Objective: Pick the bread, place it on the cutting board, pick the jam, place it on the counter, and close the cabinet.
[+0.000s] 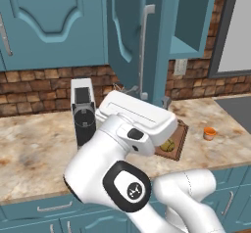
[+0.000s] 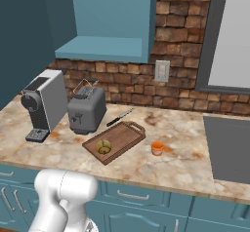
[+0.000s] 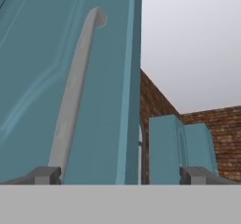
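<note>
In the right base view, going left to right along the tabletop [image 2: 58,150]: a coffee machine [image 2: 44,104] at nine o'clock, then a grey toaster [image 2: 87,110] just beside it, with a knife [image 2: 119,117] lying behind the cutting board [image 2: 122,136]. The bread [image 2: 103,146] sits on the board's near end, so that step looks done. The jam [image 2: 157,148] stands on the stone just off the board's four o'clock corner, apart from it, so that step looks done too. At three o'clock lies a dark cooktop [image 2: 227,148].

What remains, by my reading, is the cabinet [image 1: 128,36]. Its door stands swung out from the open shelf box, seen at a slant in the left base view at twelve o'clock, with the long silver bar handle [image 1: 144,51] running down its face. In the hand view the hand [image 3: 120,175] has its fingertips spread wide with nothing between them, and the door's free edge rises just ahead, the bar handle towards eleven o'clock.

The door should behave as a stiff, hinged panel: not heavy, not fragile, swinging on a fixed arc. The painted face is likely slick, so a flat push near the free edge, or behind the bar, would give the best leverage; no grasp seems needed.
</note>
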